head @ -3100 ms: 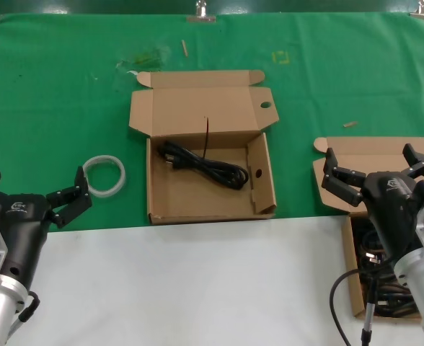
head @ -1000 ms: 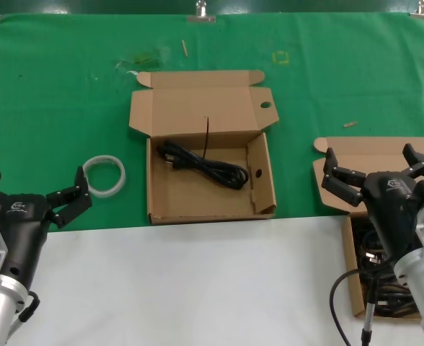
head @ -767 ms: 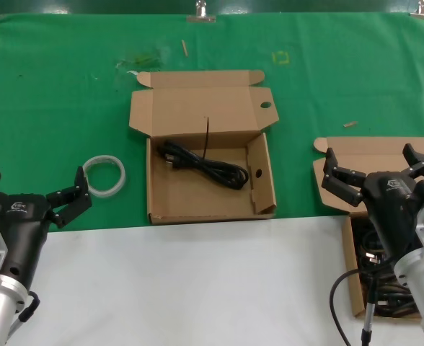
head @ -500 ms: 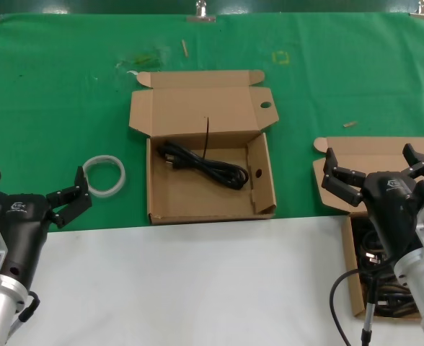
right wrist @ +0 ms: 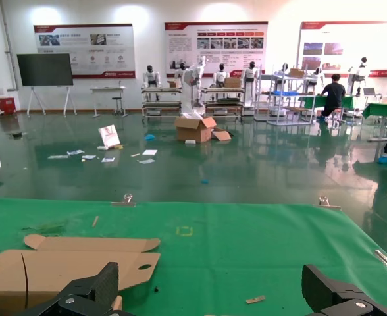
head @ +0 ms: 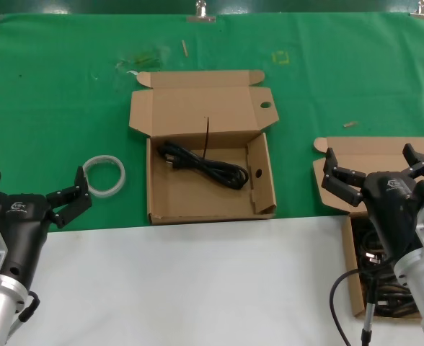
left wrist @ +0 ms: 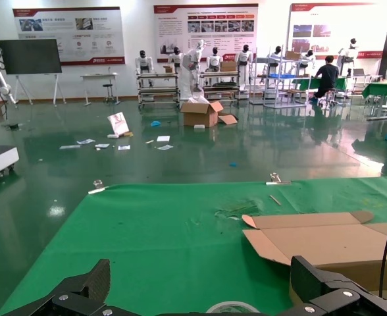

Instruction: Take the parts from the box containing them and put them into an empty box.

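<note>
Cords (head: 385, 277) lie tangled in the box (head: 354, 288) at the lower right of the head view, largely hidden under the right end effector (head: 380, 173), which hangs above it with fingers spread wide and holding nothing. At lower left the left end effector (head: 33, 194) waits, also wide open, near a white tape ring (head: 104, 175). Farther back, mid-frame on the green tabletop (head: 53, 94), the box with the holed tab (head: 154, 194) already holds one cord (head: 203, 166). These cords look light and floppy, likely to snag each other; pinching across the bundled coil, not the plug, seems safest.
</note>
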Robot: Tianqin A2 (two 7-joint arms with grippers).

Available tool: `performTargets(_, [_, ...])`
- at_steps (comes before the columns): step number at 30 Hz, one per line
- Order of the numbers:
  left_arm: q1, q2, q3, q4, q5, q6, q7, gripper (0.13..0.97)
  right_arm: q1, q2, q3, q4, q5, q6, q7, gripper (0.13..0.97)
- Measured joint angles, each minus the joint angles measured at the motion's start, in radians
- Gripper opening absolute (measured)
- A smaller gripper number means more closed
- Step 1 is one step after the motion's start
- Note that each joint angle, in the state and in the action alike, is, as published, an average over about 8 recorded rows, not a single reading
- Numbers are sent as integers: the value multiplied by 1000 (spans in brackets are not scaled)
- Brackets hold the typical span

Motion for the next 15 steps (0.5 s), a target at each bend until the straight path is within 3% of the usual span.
performTargets(15, [0,0,0,0,0,0,0,966,0,0,0,0,0,0,0,966])
